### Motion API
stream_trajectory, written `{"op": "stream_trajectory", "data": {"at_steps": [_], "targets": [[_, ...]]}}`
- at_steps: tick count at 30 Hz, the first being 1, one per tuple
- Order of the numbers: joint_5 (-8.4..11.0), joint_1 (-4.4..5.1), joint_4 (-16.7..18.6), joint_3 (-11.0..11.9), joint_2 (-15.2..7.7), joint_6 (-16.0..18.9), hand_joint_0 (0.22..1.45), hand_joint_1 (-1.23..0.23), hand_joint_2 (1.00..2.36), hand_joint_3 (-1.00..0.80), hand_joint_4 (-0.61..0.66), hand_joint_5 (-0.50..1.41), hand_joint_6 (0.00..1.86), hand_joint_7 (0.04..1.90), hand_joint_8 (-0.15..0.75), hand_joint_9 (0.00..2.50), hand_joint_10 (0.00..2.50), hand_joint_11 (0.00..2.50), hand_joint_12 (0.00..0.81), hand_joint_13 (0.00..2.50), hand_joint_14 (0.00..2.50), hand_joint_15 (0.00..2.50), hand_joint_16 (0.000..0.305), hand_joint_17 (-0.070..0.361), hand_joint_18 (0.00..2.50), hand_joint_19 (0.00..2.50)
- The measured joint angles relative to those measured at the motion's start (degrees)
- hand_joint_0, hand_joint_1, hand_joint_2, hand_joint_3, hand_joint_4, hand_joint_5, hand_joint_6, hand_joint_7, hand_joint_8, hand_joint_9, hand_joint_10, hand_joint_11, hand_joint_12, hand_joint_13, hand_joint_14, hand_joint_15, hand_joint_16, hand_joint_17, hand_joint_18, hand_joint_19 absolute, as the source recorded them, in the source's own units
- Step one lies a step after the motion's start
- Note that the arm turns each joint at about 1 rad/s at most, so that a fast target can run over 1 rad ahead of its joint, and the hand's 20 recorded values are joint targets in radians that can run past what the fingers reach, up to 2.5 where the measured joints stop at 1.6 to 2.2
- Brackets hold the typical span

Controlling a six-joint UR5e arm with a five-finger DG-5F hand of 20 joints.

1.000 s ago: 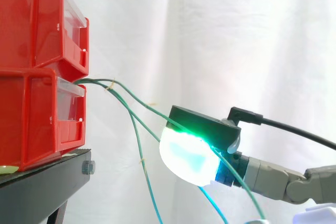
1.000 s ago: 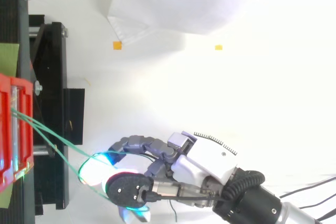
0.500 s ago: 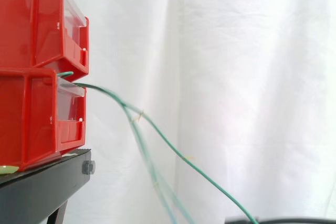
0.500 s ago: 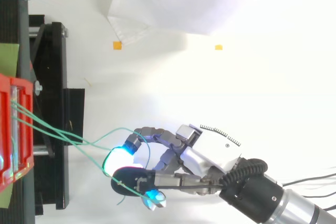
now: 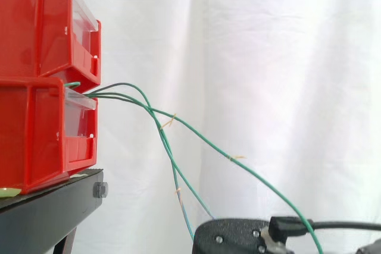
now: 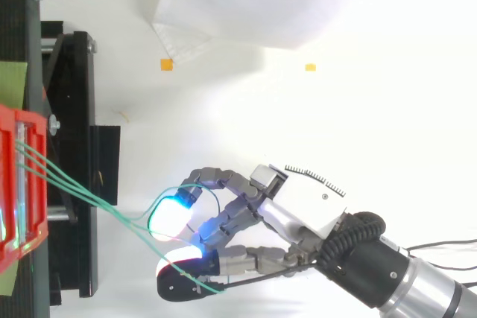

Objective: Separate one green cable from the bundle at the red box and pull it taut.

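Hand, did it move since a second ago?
Yes. In the side view the hand, curled on a green cable, sits lower against the red bins than before.

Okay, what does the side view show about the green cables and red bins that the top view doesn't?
Side view: two stacked red plastic bins on a black stand, and the thin green cables drooping downward as they leave the bins. Top view: the robot hand amid the cables, plus two small orange squares on the white surface. Both: the cables running from the bins to the hand.
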Motion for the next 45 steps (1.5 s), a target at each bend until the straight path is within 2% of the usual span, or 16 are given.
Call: {"op": "stream_trajectory", "data": {"at_steps": [2, 3, 5, 9, 11, 13, 16, 21, 23, 25, 27, 31, 33, 37, 42, 45], "targets": [[0.00, -0.14, 0.0, 0.0, 0.3, -1.3, 0.34, -0.78, 1.00, -0.50, 0.36, -0.09, 0.50, 1.13, 0.424, 1.23, 0.02, 1.24, 0.478, 1.14, 0.02, 1.09, 0.095, 0.214, 1.04, 0.61], [0.00, -0.20, 0.0, 0.0, 0.4, -1.9, 0.33, -0.66, 1.00, -0.50, 0.35, -0.07, 0.50, 1.16, 0.427, 1.26, 0.02, 1.22, 0.487, 1.16, 0.02, 1.08, 0.097, 0.218, 1.06, 0.62], [0.06, -0.33, -0.1, 0.0, 0.5, -3.5, 0.33, -0.59, 1.00, -0.50, 0.35, -0.06, 0.50, 1.17, 0.435, 1.29, 0.02, 1.22, 0.490, 1.17, 0.02, 1.08, 0.097, 0.219, 1.07, 0.62], [0.18, -0.75, -0.1, 0.0, 0.9, -7.9, 0.32, -0.28, 1.00, -0.50, 0.38, -0.03, 0.50, 1.16, 0.419, 1.39, 0.02, 1.16, 0.496, 1.23, 0.02, 1.07, 0.100, 0.225, 1.13, 0.62], [0.12, -1.02, -0.1, 0.0, 1.2, -10.7, 0.32, -0.19, 1.00, -0.50, 0.39, -0.03, 0.50, 1.15, 0.409, 1.42, 0.02, 1.13, 0.494, 1.25, 0.02, 1.06, 0.100, 0.225, 1.14, 0.62], [0.07, -1.28, -0.1, -0.1, 1.6, -13.1, 0.31, -0.09, 1.00, -0.50, 0.40, -0.05, 0.50, 1.02, 0.401, 1.43, 0.02, 1.10, 0.494, 1.26, 0.02, 1.06, 0.101, 0.226, 1.15, 0.61], [0.02, -1.66, -0.1, -0.1, 2.4, -16.0, 0.31, -0.08, 1.00, -0.50, 0.39, -0.07, 0.50, 0.93, 0.403, 1.41, 0.02, 1.08, 0.496, 1.27, 0.02, 1.05, 0.101, 0.228, 1.16, 0.60], [0.00, -2.38, -0.4, -0.1, 4.1, -22.4, 0.32, -0.07, 1.00, -0.50, 0.41, -0.05, 0.50, 0.97, 0.394, 1.43, 0.02, 1.07, 0.487, 1.27, 0.02, 1.03, 0.100, 0.224, 1.15, 0.61], [0.00, -2.54, -0.4, -0.1, 4.6, -25.0, 0.33, -0.12, 1.00, -0.50, 0.40, -0.04, 0.50, 1.01, 0.394, 1.45, 0.02, 1.08, 0.488, 1.27, 0.02, 1.03, 0.098, 0.221, 1.14, 0.62], [0.00, -2.71, -0.3, -0.1, 5.0, -27.4, 0.35, -0.28, 1.00, -0.50, 0.37, -0.04, 0.50, 1.03, 0.397, 1.44, 0.02, 1.09, 0.483, 1.26, 0.02, 1.04, 0.096, 0.217, 1.12, 0.63], [-0.06, -2.89, -0.3, -0.1, 5.3, -28.9, 0.42, -0.53, 1.00, -0.50, 0.33, -0.07, 0.50, 1.02, 0.368, 1.35, 0.02, 1.13, 0.442, 1.18, 0.02, 1.07, 0.088, 0.198, 1.01, 0.67], [-0.66, -3.21, -0.2, -0.1, 5.7, -30.2, 0.51, -0.72, 1.00, -0.50, 0.30, -0.09, 0.50, 1.03, 0.343, 1.27, 0.03, 1.14, 0.395, 1.11, 0.02, 1.08, 0.078, 0.175, 0.89, 0.72], [-1.26, -3.36, -0.2, -0.1, 5.7, -30.6, 0.54, -0.78, 1.00, -0.48, 0.29, -0.09, 0.50, 1.06, 0.337, 1.25, 0.02, 1.15, 0.379, 1.09, 0.02, 1.09, 0.074, 0.166, 0.85, 0.74], [-2.45, -3.59, -0.2, -0.1, 5.7, -31.0, 0.63, -0.88, 1.02, -0.27, 0.28, -0.10, 0.50, 1.07, 0.331, 1.19, 0.03, 1.16, 0.369, 1.05, 0.02, 1.09, 0.070, 0.157, 0.79, 0.75], [-4.29, -4.05, -0.1, -0.1, 5.8, -31.1, 0.63, -0.97, 1.02, -0.02, 0.31, -0.15, 0.50, 1.02, 0.353, 1.06, 0.02, 1.10, 0.405, 0.98, 0.02, 1.05, 0.076, 0.170, 0.75, 0.71], [-5.42, -4.37, 0.1, -0.1, 5.7, -31.1, 0.64, -1.00, 1.02, -0.05, 0.29, -0.16, 0.50, 1.01, 0.349, 0.93, 0.02, 1.07, 0.395, 0.89, 0.02, 1.02, 0.074, 0.166, 0.67, 0.71]]}}
